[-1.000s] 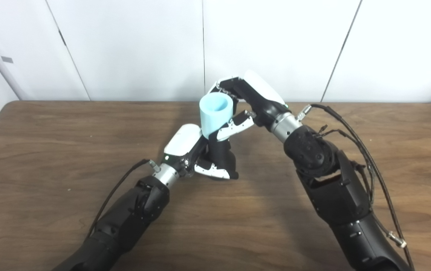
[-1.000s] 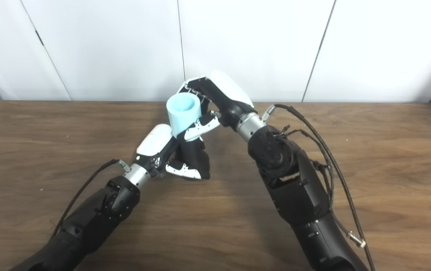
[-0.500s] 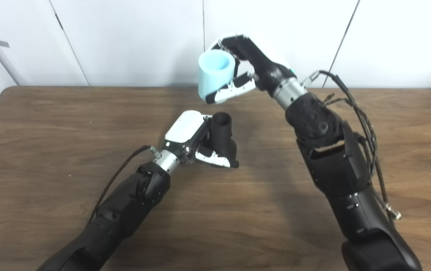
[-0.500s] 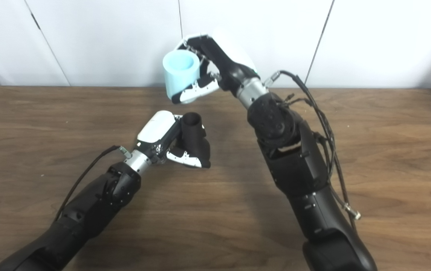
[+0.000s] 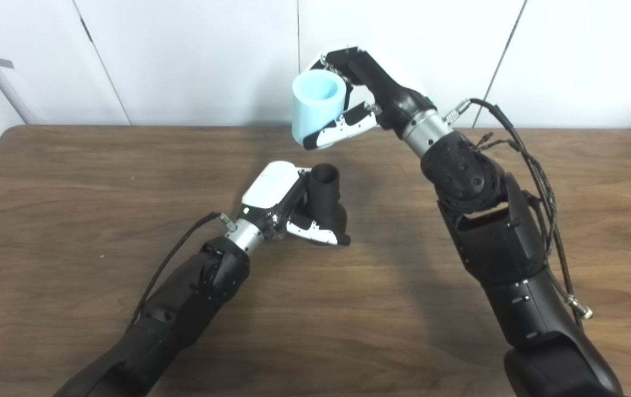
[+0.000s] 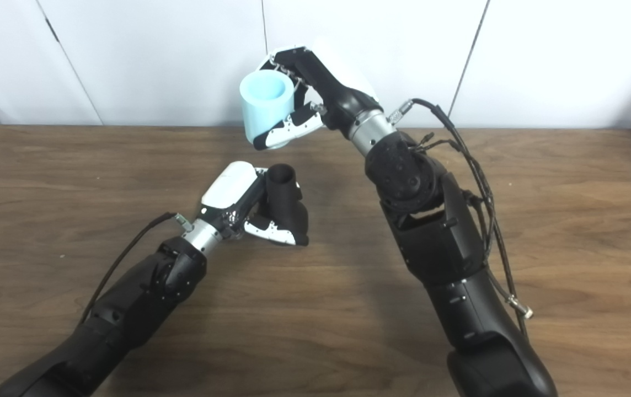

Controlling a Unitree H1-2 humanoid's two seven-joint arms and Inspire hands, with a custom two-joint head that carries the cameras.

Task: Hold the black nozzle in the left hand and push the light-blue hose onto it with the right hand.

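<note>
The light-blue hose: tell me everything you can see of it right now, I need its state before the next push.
The light-blue hose is a short, thick-walled tube, matte and rubbery-looking, with its open round mouth facing up toward the cameras. It is roughly upright, leaning slightly. The right hand is shut on it, fingers wrapped around its lower part. It hangs in the air above the table, clear of the black nozzle that the left hand grips below it; the two are not joined.
</note>
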